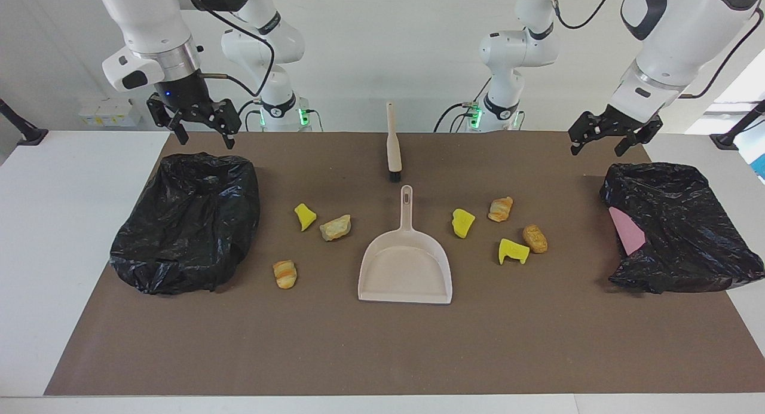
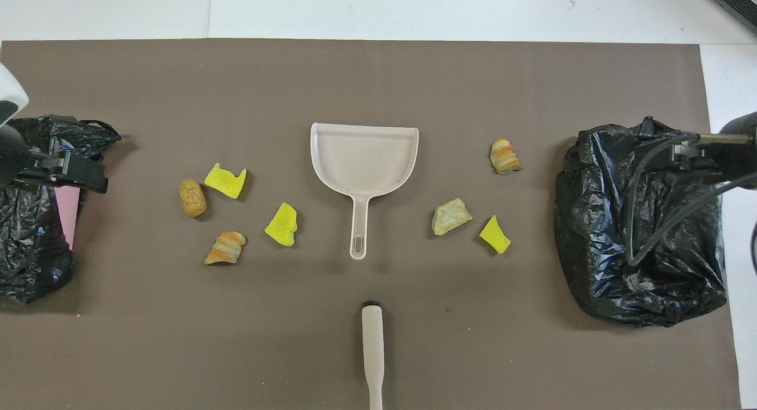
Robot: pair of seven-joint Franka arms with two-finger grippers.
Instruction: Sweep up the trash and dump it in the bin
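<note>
Several pieces of trash lie on the brown mat on both sides of a beige dustpan (image 1: 406, 264). Among them are a yellow sponge chunk (image 1: 305, 216), a bread lump (image 1: 336, 227) and a croissant piece (image 1: 285, 273) toward the right arm's end. More, such as a yellow chunk (image 1: 463, 223) and a bread lump (image 1: 535, 238), lie toward the left arm's end. A beige brush (image 1: 392, 142) lies nearer to the robots than the dustpan's handle. My right gripper (image 1: 206, 140) hangs open over the middle of one black-bagged bin (image 1: 185, 223). My left gripper (image 1: 597, 151) hangs open over the other bin (image 1: 675, 229). Neither holds anything.
A pink wall shows past the bag of the bin at the left arm's end. The brown mat (image 1: 382, 342) covers most of the white table, whose bare strips (image 1: 54, 241) show at both ends.
</note>
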